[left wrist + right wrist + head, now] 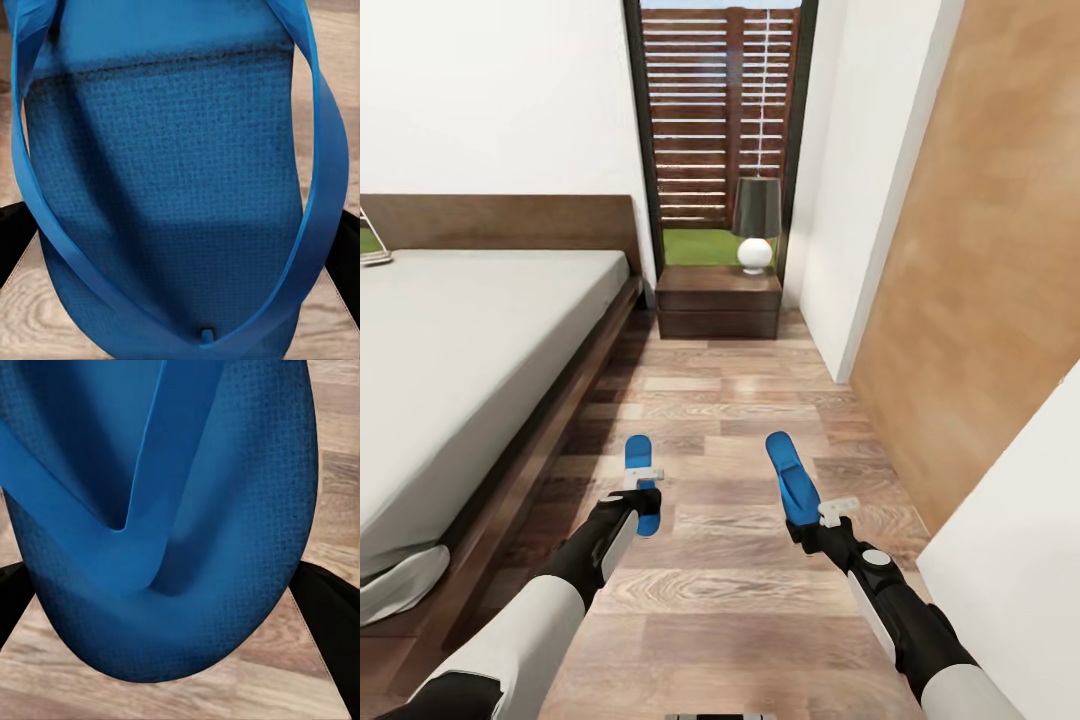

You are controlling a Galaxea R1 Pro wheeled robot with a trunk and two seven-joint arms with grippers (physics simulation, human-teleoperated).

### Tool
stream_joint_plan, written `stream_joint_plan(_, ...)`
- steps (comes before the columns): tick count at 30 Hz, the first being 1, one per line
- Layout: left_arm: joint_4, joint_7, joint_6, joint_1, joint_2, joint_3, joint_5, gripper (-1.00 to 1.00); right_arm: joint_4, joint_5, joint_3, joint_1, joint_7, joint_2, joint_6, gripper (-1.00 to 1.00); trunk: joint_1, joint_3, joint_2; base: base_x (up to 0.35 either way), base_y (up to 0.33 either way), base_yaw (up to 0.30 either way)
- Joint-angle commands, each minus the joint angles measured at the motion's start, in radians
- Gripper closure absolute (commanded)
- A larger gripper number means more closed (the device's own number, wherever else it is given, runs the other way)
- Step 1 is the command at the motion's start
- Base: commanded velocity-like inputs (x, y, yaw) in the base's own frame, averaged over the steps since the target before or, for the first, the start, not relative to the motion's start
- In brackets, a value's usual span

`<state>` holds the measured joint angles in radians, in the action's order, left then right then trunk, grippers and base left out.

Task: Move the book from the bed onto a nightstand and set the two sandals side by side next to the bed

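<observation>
I hold two blue sandals over the wood-plank floor beside the bed [470,340]. My left gripper [646,502] is shut on the left sandal [639,455], which points toward the window. My right gripper [812,515] is shut on the right sandal [790,470], which tilts a little leftward. In the left wrist view the strapped sandal [172,187] sits between the black fingers [11,244]. The right wrist view has the other sandal [225,510] between its fingers [330,615]. The reddish-brown nightstand [718,292] stands at the bed's head. A small upright thing [372,248] with thin white bars stands at the mattress's far left, cut off at the picture's left edge; I cannot tell whether it is the book.
A dark-shaded lamp [756,222] with a white round base occupies the nightstand's right half. Behind it is the tall slatted window [718,110]. A white wall [860,200] and a light wooden panel [980,280] bound the floor strip on the right.
</observation>
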<state>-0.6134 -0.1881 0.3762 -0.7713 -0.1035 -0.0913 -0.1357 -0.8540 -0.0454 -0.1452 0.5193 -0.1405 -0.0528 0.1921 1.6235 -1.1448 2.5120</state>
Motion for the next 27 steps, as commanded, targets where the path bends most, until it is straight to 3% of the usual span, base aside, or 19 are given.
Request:
stream_joint_plan(1,-0.002,-0.009,0.004,0.0,0.001,-0.005,-0.01,1.0,-0.002,-0.005,-0.002,0.001,-0.001,-0.001,0.005,1.0,0.0,-0.001,0.0,0.329,0.0,0.0)
stream_joint_plan(27,0.006,0.004,0.003,0.0,0.001,-0.007,-0.01,1.0,-0.001,-0.005,-0.004,0.001,-0.001,-0.001,0.006,1.0,0.0,-0.001,0.0,0.329,0.0,0.0)
